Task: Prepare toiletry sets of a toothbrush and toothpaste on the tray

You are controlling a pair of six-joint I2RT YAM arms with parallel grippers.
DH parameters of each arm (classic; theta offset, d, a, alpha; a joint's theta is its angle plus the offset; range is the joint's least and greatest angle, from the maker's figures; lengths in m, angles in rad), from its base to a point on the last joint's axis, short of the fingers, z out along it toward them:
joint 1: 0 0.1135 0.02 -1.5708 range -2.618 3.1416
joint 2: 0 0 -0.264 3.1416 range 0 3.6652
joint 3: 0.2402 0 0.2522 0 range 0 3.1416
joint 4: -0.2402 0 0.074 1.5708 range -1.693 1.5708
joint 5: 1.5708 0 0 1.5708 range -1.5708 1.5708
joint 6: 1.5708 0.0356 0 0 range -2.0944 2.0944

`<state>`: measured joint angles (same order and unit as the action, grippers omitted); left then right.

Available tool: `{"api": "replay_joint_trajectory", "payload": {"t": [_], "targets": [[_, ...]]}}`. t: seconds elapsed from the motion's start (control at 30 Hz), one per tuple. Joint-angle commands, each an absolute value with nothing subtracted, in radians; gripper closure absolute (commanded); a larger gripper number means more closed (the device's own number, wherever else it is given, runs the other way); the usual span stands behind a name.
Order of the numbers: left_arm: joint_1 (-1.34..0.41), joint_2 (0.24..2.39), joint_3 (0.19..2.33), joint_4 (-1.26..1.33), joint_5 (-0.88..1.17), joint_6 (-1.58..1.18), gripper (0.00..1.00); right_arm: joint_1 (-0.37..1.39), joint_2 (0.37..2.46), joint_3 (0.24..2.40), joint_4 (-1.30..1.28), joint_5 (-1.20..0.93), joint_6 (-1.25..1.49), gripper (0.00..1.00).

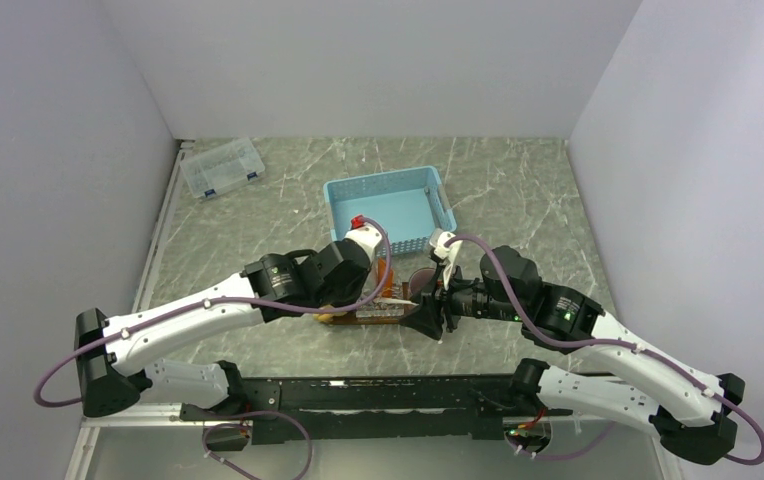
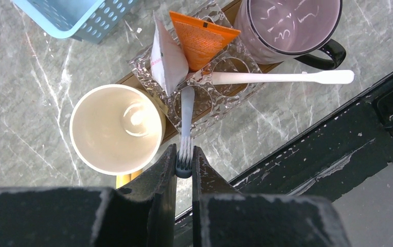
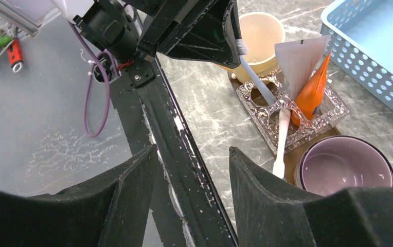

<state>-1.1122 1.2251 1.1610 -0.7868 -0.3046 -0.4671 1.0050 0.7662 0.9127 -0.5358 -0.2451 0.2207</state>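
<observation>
Left tool point(image 2: 184, 154) is pinched narrow on the bristle end of the toothbrush point(image 2: 186, 116), one finger on each side of the head. From that grip the handle runs straight ahead and down into a round socket of the clear holder point(image 2: 220, 100), which sits just in front of the fingertips. The holder rests on the tray point(image 2: 170, 135), a dark brown strip showing along its near edge.

Farther ahead of the left tool, an orange tube point(image 2: 200, 38) and a white tube point(image 2: 166, 59) lean together in the holder. A second toothbrush point(image 2: 282, 77) lies across the holder and reaches out to the right of the tool, over the desk point(image 2: 24, 103). Close on the left of the tool stands a cream mug point(image 2: 116, 128); ahead and to the right stands a purple mug point(image 2: 287, 23) with a black handle. A light-blue basket point(image 2: 76, 15) lies beyond, to the left.

Right tool point(image 3: 192, 152) is spread wide with nothing between its fingers, hanging apart from the tray, which lies ahead of it and to its right.
</observation>
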Motion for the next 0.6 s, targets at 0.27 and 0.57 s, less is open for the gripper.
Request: {"api": "replay_joint_trajectory", "payload": {"t": [0.27,0.57], "targets": [[-1.134,1.204,1.149,-0.767,-0.33,-0.499,1.0,1.005,0.762,0.907,-0.487,-0.263,0.232,0.44],[-1.14,1.205,1.158,-0.777,-0.345,-0.493,0.83,1.005,0.77,0.902,-0.483,-0.264,0.233,0.44]]}}
